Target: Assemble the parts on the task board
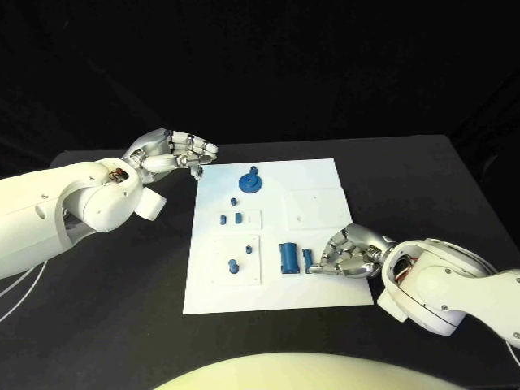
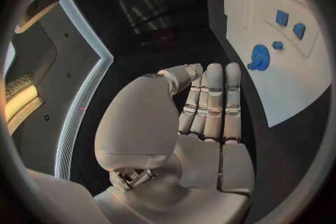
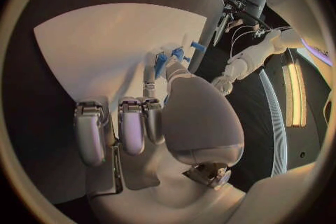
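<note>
R hand (image 1: pixel 352 252) curled on board (image 1: pixel 318 175) near edge; L hand (image 1: pixel 172 152) partly curled, off corner.

A black bench (image 1: pixel 435 187) sits under everything, reaching from about 9 o'clock over to 3 o'clock, with its far edge up near 12 o'clock against the dark behind
</note>
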You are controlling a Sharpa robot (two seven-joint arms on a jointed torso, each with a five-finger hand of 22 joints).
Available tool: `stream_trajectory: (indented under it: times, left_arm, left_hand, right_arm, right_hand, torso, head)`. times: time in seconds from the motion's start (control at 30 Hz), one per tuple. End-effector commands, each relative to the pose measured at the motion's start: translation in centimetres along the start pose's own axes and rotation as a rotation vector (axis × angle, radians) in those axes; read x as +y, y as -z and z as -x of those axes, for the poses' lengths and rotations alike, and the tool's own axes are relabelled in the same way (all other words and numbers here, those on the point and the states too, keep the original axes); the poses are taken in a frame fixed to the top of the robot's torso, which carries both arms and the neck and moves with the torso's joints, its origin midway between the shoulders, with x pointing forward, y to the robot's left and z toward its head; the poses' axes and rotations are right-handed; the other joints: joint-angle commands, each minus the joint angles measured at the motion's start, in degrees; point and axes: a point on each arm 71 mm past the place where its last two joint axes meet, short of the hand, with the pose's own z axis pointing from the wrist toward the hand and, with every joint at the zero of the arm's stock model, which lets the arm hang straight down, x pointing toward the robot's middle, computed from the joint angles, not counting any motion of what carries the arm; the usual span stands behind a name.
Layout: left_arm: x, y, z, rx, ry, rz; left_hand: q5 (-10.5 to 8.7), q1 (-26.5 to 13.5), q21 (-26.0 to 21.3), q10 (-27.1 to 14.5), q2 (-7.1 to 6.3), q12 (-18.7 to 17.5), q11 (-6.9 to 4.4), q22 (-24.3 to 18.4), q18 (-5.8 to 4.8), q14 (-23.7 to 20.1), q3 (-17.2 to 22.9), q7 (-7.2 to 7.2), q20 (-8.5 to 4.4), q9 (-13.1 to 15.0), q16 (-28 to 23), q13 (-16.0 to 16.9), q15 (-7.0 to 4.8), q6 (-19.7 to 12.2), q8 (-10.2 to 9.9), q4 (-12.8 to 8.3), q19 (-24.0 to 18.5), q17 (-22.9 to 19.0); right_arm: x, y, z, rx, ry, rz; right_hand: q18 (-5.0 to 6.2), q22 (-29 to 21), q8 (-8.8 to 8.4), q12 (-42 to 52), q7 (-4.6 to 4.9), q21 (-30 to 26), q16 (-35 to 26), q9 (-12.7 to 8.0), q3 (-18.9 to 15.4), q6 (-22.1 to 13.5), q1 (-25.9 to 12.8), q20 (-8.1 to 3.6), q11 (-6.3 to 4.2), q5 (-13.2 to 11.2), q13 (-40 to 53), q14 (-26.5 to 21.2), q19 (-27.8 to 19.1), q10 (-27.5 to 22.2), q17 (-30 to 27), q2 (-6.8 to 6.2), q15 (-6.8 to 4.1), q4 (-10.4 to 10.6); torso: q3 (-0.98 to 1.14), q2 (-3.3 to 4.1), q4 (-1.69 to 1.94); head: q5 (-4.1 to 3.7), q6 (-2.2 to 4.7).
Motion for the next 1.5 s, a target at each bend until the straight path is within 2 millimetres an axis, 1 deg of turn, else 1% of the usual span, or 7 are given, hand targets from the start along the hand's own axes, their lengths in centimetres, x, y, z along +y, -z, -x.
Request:
stream_trajectory:
  times: [0.03, 0.5, 0.83, 1.17, 1.23, 1.33, 1.5]
  left_arm:
    - [-0.1, 0.0, -0.2, 0.014, 0.003, -0.009]
    - [-0.1, 0.0, -0.2, 0.014, 0.002, -0.007]
    - [-0.1, 0.0, -0.2, 0.014, 0.002, -0.008]
    - [-0.1, -0.1, -0.1, 0.007, 0.003, -0.01]
    - [0.0, -0.1, -0.1, 0.001, 0.011, -0.014]
    - [0.0, -0.2, 0.0, -0.016, 0.035, -0.025]
    - [0.2, -0.3, 0.1, -0.068, 0.101, -0.054]
  left_hand:
    - [0.19, 0.0, 0.4, -0.3, 0.3, 0.3, -0.09, 0.1, 0.91, -0.4, 0.4, 0.06, -0.17, -0.1, 0.1, -0.1, 0.15, -0.5, 0.3, -0.1, -0.4, -0.1]
    - [0.17, -0.1, 0.6, -0.3, 0.32, 0.4, -0.08, 0.2, 0.91, -0.3, 0.6, 0.06, -0.16, -0.1, 0.2, -0.1, 0.17, -0.5, 0.4, -0.2, -0.5, -0.1]
    - [0.19, 0.0, 0.8, -0.3, 0.33, 0.4, -0.1, 0.3, 0.93, -0.4, 0.8, 0.05, -0.18, -0.2, 0.1, -0.1, 0.13, -0.4, 0.4, -0.4, -0.6, -0.1]
    - [0.16, -0.1, 0.9, -0.3, 0.27, 0.4, -0.07, 0.4, 0.92, -0.4, 0.8, 0.08, -0.17, -0.2, 0.1, -0.2, 0.16, -0.5, 0.4, -0.4, -0.7, -0.1]
    - [0.1, -0.5, 0.9, -0.3, 0.19, 0.5, -0.02, 0.5, 0.89, -0.5, 0.8, 0.12, -0.13, -0.2, 0.1, -0.2, 0.25, -0.5, 0.4, -0.3, -0.8, -0.2]
    - [0.01, -1.5, 0.5, -0.4, 0.01, 0.6, 0.05, 0.3, 0.85, -1.2, 0.7, 0.15, 0.06, -0.3, -0.5, -0.3, 0.42, -0.7, 0.4, 0.1, -1.5, -0.5]
    - [-0.07, -3.4, -1.9, -0.7, -0.46, 0.9, 0.12, -1.0, 0.8, -3.3, -0.4, 0.11, 0.58, -0.3, -2.3, -0.4, 0.77, -1.1, 0.6, 1.2, -3.0, -1.4]
  right_arm:
    - [0.0, -0.2, -0.2, 0.016, 0.015, -0.002]
    - [-0.3, -1.2, -0.4, 0.017, 0.048, -0.033]
    - [-0.1, -1.0, -0.6, 0.02, 0.057, -0.021]
    - [0.0, -0.4, 0.1, -0.017, -0.037, 0.001]
    - [0.1, -0.4, 0.6, -0.02, -0.083, 0.019]
    - [0.5, -0.6, 1.8, -0.038, -0.158, 0.073]
    - [0.6, -2.0, 5.2, -0.142, -0.31, 0.179]
  right_hand:
    - [-0.81, 15.1, -0.07, 0.0, 0.06, 0.3, 0.2, -0.1, -0.3, -0.2, 0.0, -0.34, -0.39, -0.3, 14.4, 5.6, 6.1, 5.3, 13.3, 0.53, -0.36, 0.1]
    - [-0.81, 15.1, -0.36, 0.1, -0.16, 0.3, 0.2, -0.3, 0.2, -0.1, 2.5, -0.35, -0.55, 0.1, 14.5, 5.6, 6.1, 5.3, 13.2, 2.09, -0.45, -0.3]
    - [-0.81, 15.1, -0.64, 0.1, -0.21, 0.3, 0.2, -0.6, 0.7, 0.1, 5.2, -0.43, -0.63, -0.2, 14.5, 5.6, 6.1, 5.3, 13.2, 1.5, -0.53, -0.5]
    - [-0.81, 15.1, -1.65, -1.5, 0.64, 0.3, -0.1, -1.2, -0.7, -0.7, 1.1, -0.06, 0.09, 0.0, 13.8, 5.5, 6.1, 4.5, 12.7, 0.45, 0.01, 0.2]
    - [-0.81, 15.1, -2.51, -2.8, 1.23, 0.3, -0.5, -1.5, -1.8, -2.1, 0.2, 0.28, 0.6, 1.9, 13.1, 5.3, 6.1, 3.7, 12.0, 0.31, 0.44, 0.1]
    - [-0.81, 15.1, -3.75, -4.2, 2.08, 0.3, -1.1, -2.0, -3.0, -4.0, -0.1, 0.85, 1.35, 2.0, 12.4, 5.0, 6.1, 2.9, 10.9, 0.52, 1.07, 0.1]
    - [0.51, 13.2, -4.94, -8.0, 2.96, -5.8, -2.9, -2.3, -3.7, -5.7, 1.6, 1.62, 2.15, 2.3, 10.6, 4.3, 3.5, 0.5, 8.3, 1.55, 1.8, 0.0]
  torso:
    - [0.02, 0.07, 0.03]
    - [0.0, -0.05, -0.02]
    - [0.0, -0.08, -0.07]
    - [-0.02, -0.21, -0.13]
    - [-0.09, -0.3, -0.13]
    - [-0.22, -0.46, -0.17]
    - [-0.79, -1.42, -0.34]
  head:
    - [0.06, -0.16]
    - [0.25, -0.29]
    - [0.21, -0.19]
    - [0.11, 0.25]
    - [-0.01, 0.56]
    - [-0.16, 1.1]
    - [-0.41, 1.95]
